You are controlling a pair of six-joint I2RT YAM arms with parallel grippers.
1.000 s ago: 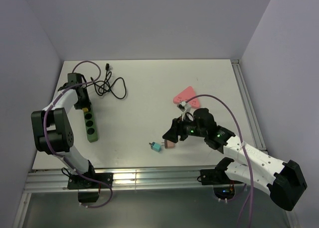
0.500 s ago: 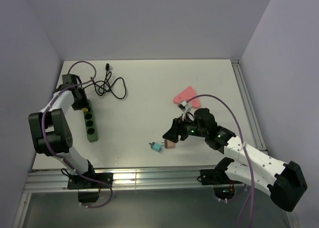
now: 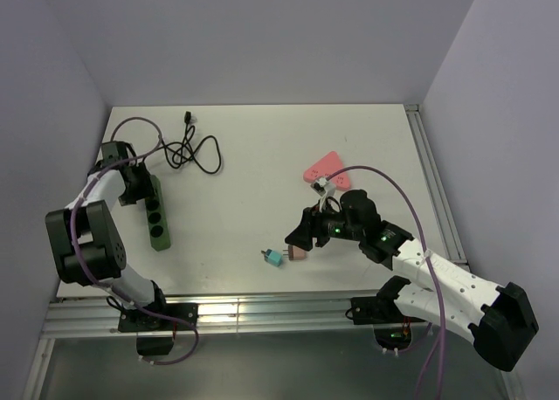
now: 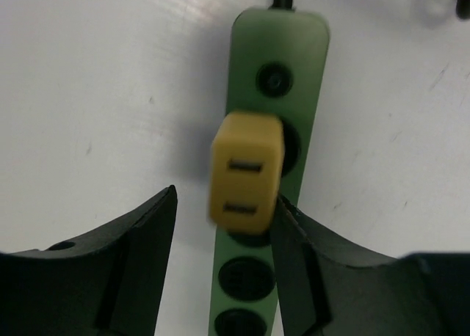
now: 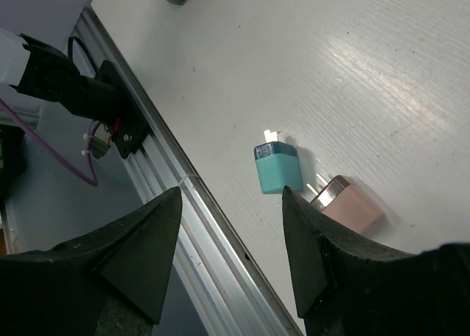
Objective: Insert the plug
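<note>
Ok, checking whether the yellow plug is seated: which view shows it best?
Left wrist: the yellow plug stands in the green strip, close up. From above the left arm hides it; right wrist misses it.

White table (image 3: pixel 262 155), seen from above, between plain pale walls (image 3: pixel 262 42). A black cable (image 3: pixel 196 151) lay in loose loops at the far left. A pink triangular block (image 3: pixel 325 167) lay flat right of centre. Nearer the front edge, a teal plug (image 3: pixel 276 258) and a pink plug (image 3: pixel 298 252) lay on their sides just beside each other, the teal one to the left. In the right wrist view, the teal plug (image 5: pixel 279 167) showed pale prongs, and the pink plug's (image 5: pixel 352 205) prongs pointed toward it; contact could not be judged. An aluminium rail (image 3: pixel 262 311) ran along the near edge.
</note>
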